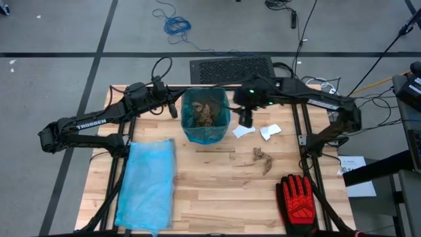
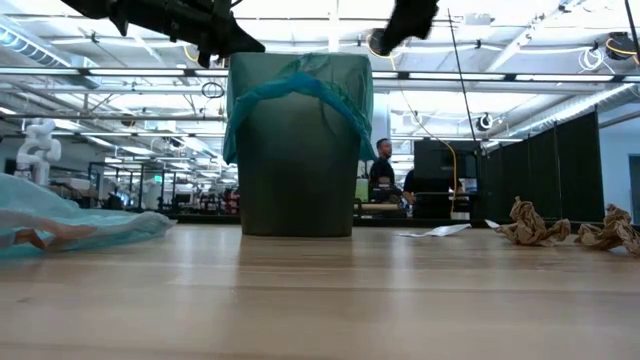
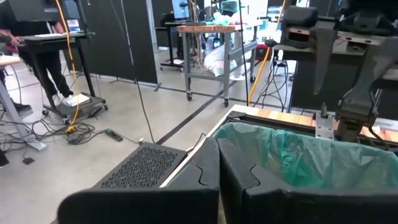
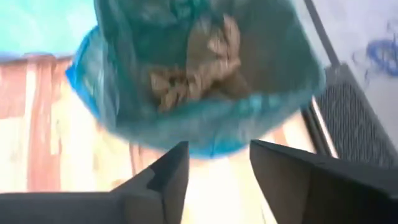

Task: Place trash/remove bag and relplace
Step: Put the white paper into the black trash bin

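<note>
Dark fingers of the right gripper stand apart and empty, just beside the blue-lined bin holding brown trash; more scraps lie on the wooden surface. Left gripper is closed, empty, at the bin's other side.

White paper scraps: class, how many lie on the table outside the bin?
2: one white scrap just right of the bin, another further right. Others may hide inside.

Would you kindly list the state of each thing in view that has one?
Bin: upright, lined with a blue bag, brown scraps inside.
Spare blue bag: lying flat on the table.
White scraps: loose on the table.
Brown scraps: loose on the table.
Right claw: open, empty, beside the bin.
Left claw: shut, at the bin's rim.
</note>
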`<state>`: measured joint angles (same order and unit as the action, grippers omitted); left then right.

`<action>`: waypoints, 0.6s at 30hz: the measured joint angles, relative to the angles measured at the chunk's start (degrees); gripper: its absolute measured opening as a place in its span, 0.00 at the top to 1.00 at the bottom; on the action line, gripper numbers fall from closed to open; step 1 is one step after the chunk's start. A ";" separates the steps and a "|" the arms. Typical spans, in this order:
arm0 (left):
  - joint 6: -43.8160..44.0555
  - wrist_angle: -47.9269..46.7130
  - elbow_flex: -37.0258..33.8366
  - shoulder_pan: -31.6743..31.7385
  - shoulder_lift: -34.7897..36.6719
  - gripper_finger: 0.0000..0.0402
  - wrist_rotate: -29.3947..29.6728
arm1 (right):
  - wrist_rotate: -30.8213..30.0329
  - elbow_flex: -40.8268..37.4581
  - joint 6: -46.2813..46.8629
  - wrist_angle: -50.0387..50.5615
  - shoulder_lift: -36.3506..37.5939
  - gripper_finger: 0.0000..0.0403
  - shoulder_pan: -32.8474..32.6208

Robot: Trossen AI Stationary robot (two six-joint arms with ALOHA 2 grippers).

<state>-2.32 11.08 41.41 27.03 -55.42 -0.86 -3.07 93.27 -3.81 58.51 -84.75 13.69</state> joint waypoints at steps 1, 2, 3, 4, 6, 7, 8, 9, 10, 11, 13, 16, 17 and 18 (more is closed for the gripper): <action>-0.03 0.07 0.00 0.02 0.00 1.00 0.00 | 0.00 -1.09 1.17 1.09 1.23 0.63 0.00; -0.03 0.08 0.00 0.03 0.00 1.00 0.01 | -0.02 -2.67 2.41 1.64 2.54 0.65 0.03; -0.05 0.09 0.00 0.06 0.00 1.00 0.00 | 0.00 -4.82 3.68 1.44 3.95 0.66 0.09; -0.05 0.17 0.00 0.04 0.00 1.00 0.00 | 0.00 -7.33 4.87 1.25 5.20 0.67 0.36; -0.05 0.51 0.00 0.04 0.00 1.00 0.00 | 0.02 -13.66 8.35 0.19 7.65 0.67 1.34; -0.03 0.52 0.00 0.04 0.00 1.00 0.00 | 0.00 -17.38 10.25 -1.50 8.84 0.67 1.91; 0.05 0.49 0.00 0.04 0.00 1.00 0.00 | 0.04 -21.29 12.26 -3.74 10.05 0.67 2.51; 0.26 0.49 0.00 0.04 0.00 1.00 0.01 | 0.22 -25.22 14.48 -6.13 11.14 0.66 3.19; 0.34 0.49 0.00 0.04 0.00 1.00 0.02 | 0.54 -29.08 17.05 -8.77 12.14 0.66 3.93; 0.34 0.46 0.00 0.04 0.00 1.00 0.02 | 1.30 -32.65 19.62 -11.67 12.84 0.65 4.82; 0.39 0.45 0.00 0.03 0.00 1.00 0.10 | 2.98 -38.95 23.82 -16.54 13.50 0.62 6.53; 0.43 0.41 0.00 0.04 0.00 1.00 0.58 | 3.22 -46.19 28.28 -23.06 13.55 0.57 8.89; 0.45 0.41 0.00 0.03 0.00 1.00 0.86 | 3.22 -48.04 29.51 -25.63 13.57 0.55 9.74; 0.47 0.43 0.00 0.02 0.00 1.00 1.11 | 3.24 -49.76 30.75 -27.81 13.60 0.52 10.62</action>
<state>-1.85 11.51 41.41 27.05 -55.42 0.25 0.17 43.51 26.94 30.70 -71.16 24.31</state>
